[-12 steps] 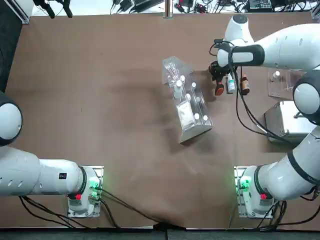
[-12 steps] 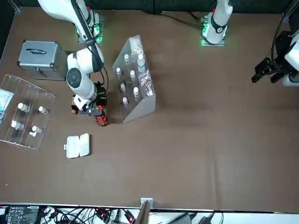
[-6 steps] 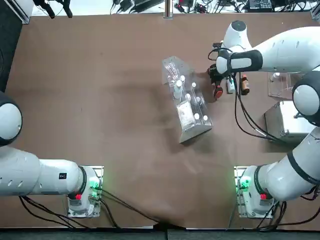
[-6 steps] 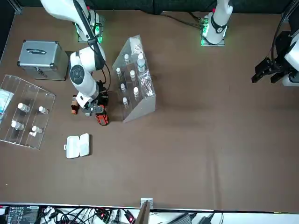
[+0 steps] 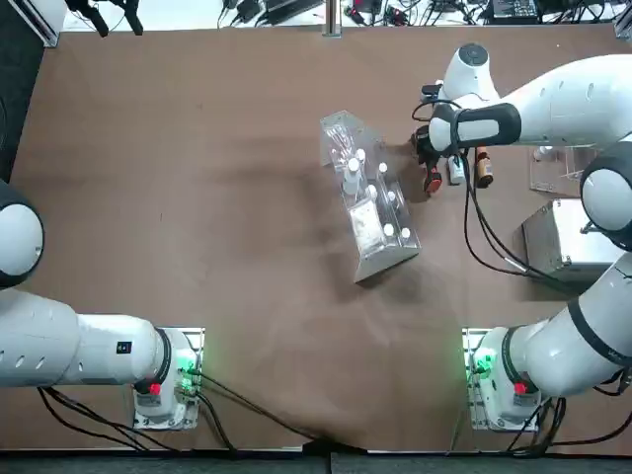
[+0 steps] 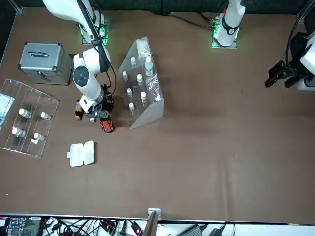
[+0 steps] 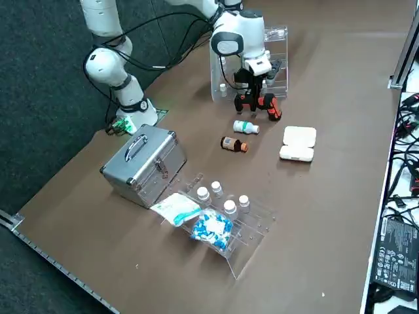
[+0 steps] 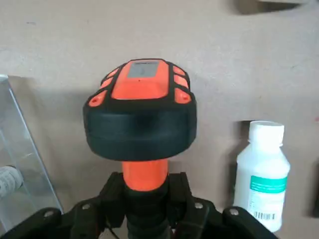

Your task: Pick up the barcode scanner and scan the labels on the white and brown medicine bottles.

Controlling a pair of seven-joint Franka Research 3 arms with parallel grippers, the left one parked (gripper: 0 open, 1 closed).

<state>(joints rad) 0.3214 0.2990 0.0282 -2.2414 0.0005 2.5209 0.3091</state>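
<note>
Right tool (image 8: 146, 191) clamped on the barcode scanner (image 8: 140, 127) — it's barely moved, with the brown bottle (image 6: 78, 111) nearby — scanning looks next!

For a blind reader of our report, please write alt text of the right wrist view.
The right gripper is closed on the black-and-orange barcode scanner; beside it lies a white bottle with a green band and barcode, near a clear rack's edge.

A matte brown tabletop (image 6: 206, 167) spreads wide, edged along one side by a metal rail (image 7: 386, 170). Beyond that rail, black cables (image 6: 74, 227) lie tangled over a white surface (image 6: 256, 230). Dark, mottled grey-green flooring (image 7: 39, 91) shows beside the table.
</note>
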